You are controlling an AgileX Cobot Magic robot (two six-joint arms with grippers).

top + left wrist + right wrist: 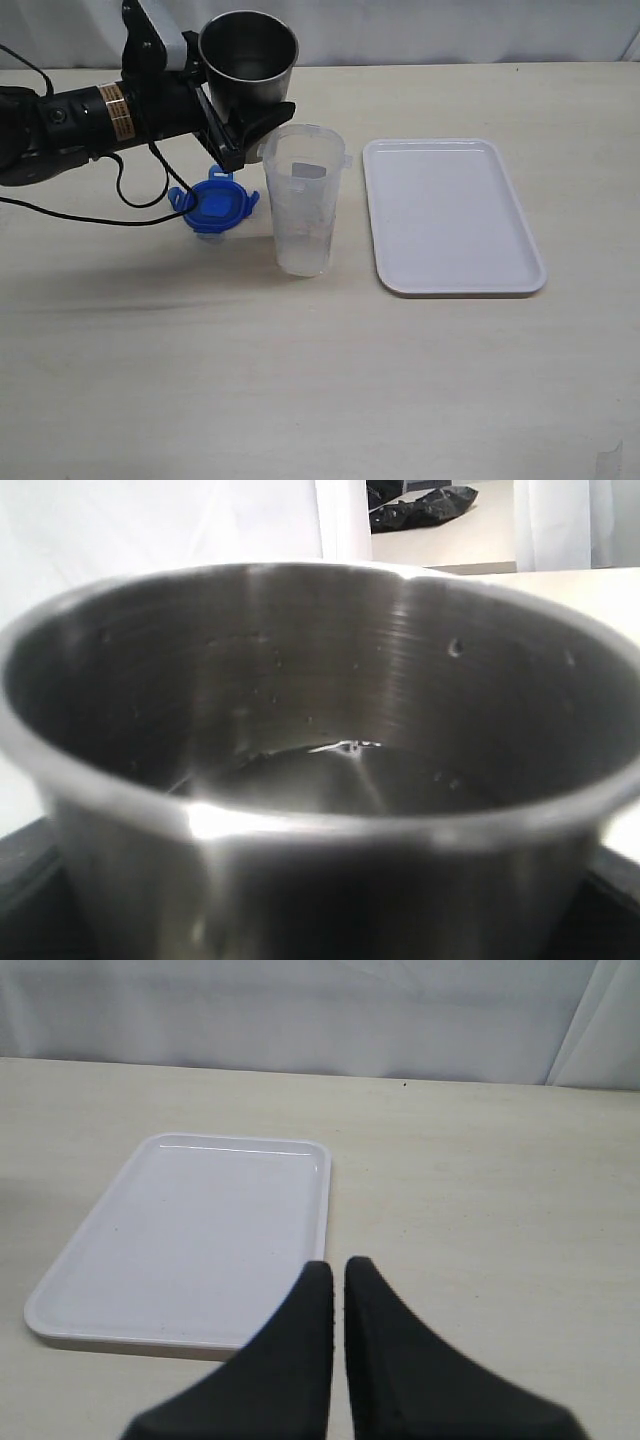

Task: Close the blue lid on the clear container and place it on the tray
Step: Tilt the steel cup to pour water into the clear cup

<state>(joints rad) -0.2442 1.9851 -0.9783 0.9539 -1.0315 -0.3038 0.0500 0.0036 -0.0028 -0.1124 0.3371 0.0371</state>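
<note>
The clear container [303,205] stands upright and uncovered on the table, just left of the white tray [455,215]. The blue lid [215,207] lies flat on the table left of the container, under my left arm. My left gripper [238,128] is shut on a shiny steel cup [248,62], held in the air above and left of the container's rim. That cup [320,730] fills the left wrist view. My right gripper [338,1272] is shut with nothing in it, held well back from the tray; it does not show in the exterior view.
A black cable [130,205] from the left arm droops onto the table beside the lid. Bare tabletop [300,380] runs in front of the container and tray. A pale curtain backs the far table edge.
</note>
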